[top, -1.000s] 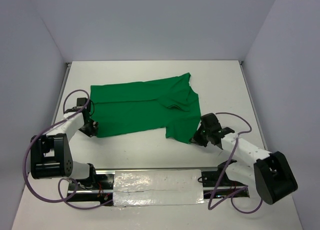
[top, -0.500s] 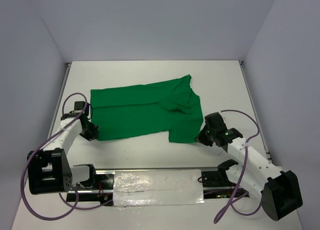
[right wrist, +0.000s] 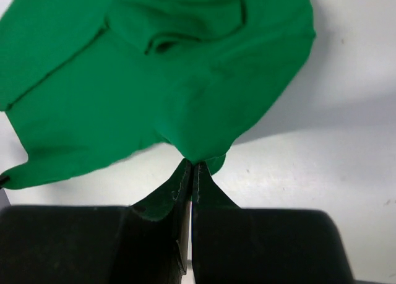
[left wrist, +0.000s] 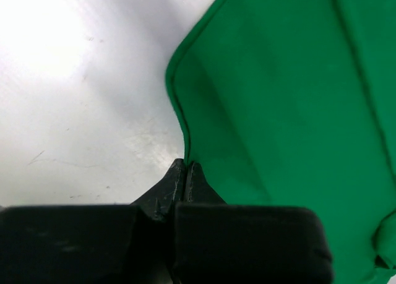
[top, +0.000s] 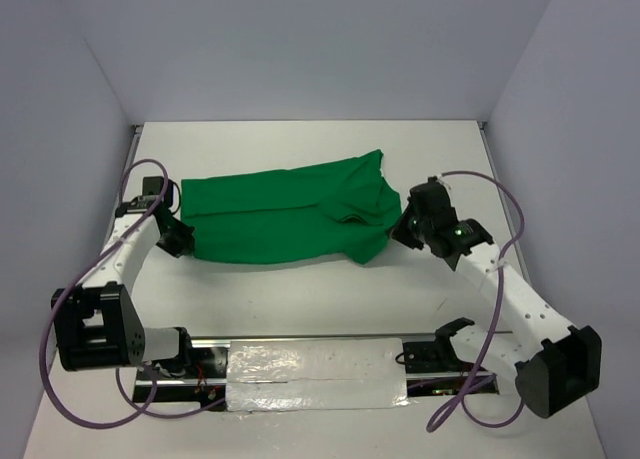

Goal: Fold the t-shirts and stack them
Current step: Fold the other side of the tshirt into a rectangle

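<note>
The bright green t-shirt [top: 285,211] lies spread across the middle of the white table, its near edge lifted and drawn toward the far side. My left gripper [top: 183,241] is shut on the shirt's near left corner; the left wrist view shows the hem [left wrist: 185,132] running into my closed jaws [left wrist: 186,167]. My right gripper [top: 397,235] is shut on the shirt's near right corner, and the right wrist view shows the cloth [right wrist: 179,80] bunched and hanging from my closed jaws [right wrist: 193,167] above the table.
The white table [top: 300,299] is boxed in by pale walls on the left, back and right. A foil-covered strip [top: 315,374] and the arm bases run along the near edge. Purple cables [top: 480,194] loop off both arms.
Both grippers have moved away from the near edge toward the far side, carrying the shirt's near edge with them. The shirt now looks narrower from front to back.
</note>
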Action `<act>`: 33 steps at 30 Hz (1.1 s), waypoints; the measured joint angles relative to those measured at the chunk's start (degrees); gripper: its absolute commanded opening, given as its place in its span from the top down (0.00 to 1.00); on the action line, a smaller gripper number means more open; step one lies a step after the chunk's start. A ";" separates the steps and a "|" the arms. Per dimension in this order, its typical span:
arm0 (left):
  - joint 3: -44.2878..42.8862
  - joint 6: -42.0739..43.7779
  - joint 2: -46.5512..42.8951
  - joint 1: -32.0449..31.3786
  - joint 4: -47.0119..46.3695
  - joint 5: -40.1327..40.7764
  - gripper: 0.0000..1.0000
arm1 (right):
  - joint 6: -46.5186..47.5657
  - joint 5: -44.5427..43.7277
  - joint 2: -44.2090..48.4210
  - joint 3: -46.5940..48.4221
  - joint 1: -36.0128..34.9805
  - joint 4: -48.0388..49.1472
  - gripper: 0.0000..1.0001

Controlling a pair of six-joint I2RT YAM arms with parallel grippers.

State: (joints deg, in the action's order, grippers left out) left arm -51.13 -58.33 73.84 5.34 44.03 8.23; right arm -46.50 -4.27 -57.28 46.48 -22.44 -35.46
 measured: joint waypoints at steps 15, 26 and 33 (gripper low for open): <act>-9.88 -0.09 10.80 0.48 0.22 -0.04 1.00 | 4.50 -2.40 -19.91 18.47 3.13 3.76 1.00; -14.10 -0.22 16.94 2.54 -0.46 -0.24 1.00 | 6.25 -2.43 -32.15 27.19 4.39 5.05 1.00; -16.31 -0.22 20.85 3.63 -0.76 -1.11 1.00 | 6.80 -2.40 -37.11 31.50 5.62 5.11 1.00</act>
State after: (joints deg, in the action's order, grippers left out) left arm -67.44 -58.54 94.70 8.97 43.27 7.11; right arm -39.70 -6.68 -94.39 77.97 -16.82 -30.35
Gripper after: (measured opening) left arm 0.032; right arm 0.018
